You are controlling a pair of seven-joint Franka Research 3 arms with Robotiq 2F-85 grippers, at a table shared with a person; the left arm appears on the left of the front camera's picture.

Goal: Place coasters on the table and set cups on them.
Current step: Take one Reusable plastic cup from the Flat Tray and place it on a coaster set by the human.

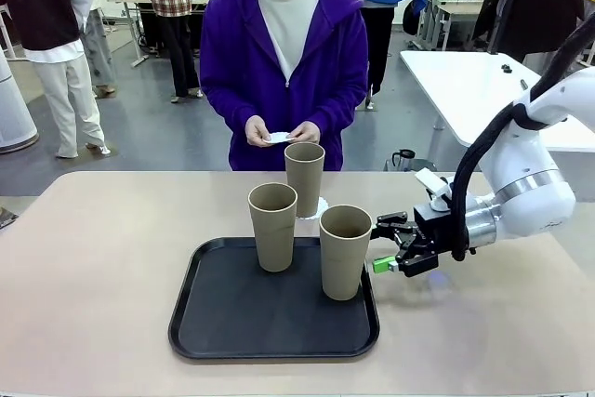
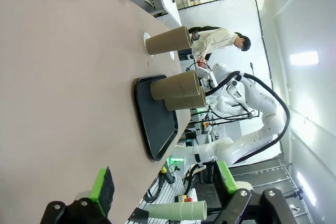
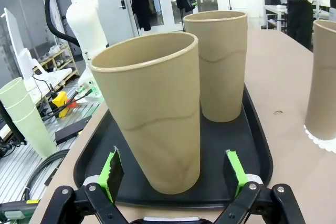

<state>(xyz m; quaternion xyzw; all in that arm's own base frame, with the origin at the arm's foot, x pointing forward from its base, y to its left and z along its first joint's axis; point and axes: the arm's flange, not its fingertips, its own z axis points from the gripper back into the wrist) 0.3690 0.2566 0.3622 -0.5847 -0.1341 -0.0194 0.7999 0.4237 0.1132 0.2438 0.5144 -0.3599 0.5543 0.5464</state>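
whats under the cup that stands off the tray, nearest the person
A white lacy coaster lies under that cup; only its scalloped edge shows, the cup covers the rest.

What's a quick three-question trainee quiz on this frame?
1. How many cups stand on the black tray?
2. True or false: the right hand is shut on a cup.
3. The person's hands hold: A) a cup, B) a white coaster, C) nothing.

Key
1. Two; the third cup stands on a coaster on the table, beyond the tray.
2. False: it is open, facing the nearest tray cup.
3. B
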